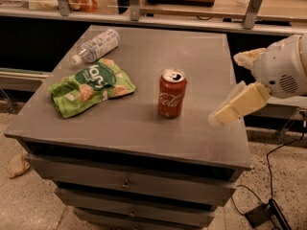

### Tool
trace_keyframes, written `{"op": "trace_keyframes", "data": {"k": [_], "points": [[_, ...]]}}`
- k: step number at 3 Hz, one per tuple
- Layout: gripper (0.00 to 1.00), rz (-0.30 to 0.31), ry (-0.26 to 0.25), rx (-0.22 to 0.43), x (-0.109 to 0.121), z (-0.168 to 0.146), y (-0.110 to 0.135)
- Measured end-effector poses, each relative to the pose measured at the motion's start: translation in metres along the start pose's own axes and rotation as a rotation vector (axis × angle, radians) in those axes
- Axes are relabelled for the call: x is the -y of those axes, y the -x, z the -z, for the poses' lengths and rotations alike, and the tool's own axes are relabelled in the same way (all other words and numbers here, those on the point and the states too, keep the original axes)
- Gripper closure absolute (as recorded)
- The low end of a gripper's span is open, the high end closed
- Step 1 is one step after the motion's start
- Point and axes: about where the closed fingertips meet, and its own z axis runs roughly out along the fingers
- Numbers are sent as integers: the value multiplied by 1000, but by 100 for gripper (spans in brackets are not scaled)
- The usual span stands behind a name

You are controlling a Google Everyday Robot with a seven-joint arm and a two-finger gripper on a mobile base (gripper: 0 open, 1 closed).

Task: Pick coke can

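**Right of the coke can, an open claw faces its target**

Right of the coke can, over the bench's right edge, hangs the claw. Its two pale fingers are spread apart with nothing between them, the lower one angled down and towards the can. The can stands upright on the bench, its long axis vertical and its silver top and pull-tab facing up. It lies to the claw's left and a little lower, near but not touching. The stretch of bench between the two is bare.

As I judge it, the coming move is a sideways reach leftward with a slight drop, so the fingers pass either side of the can's red wall.

Left of the can, well apart, lies a green snack bag. Beyond the bag, farther from the can, a clear water bottle rests on its side. Neither sits in the claw's line.
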Motion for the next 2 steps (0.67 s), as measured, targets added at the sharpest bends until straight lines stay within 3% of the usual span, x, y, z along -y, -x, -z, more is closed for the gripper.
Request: {"op": "trace_keyframes", "data": {"k": [1,2], "points": [[0,5,-1,138,-8,-24,21],[0,9,-2,200,-12,-34,31]]}}
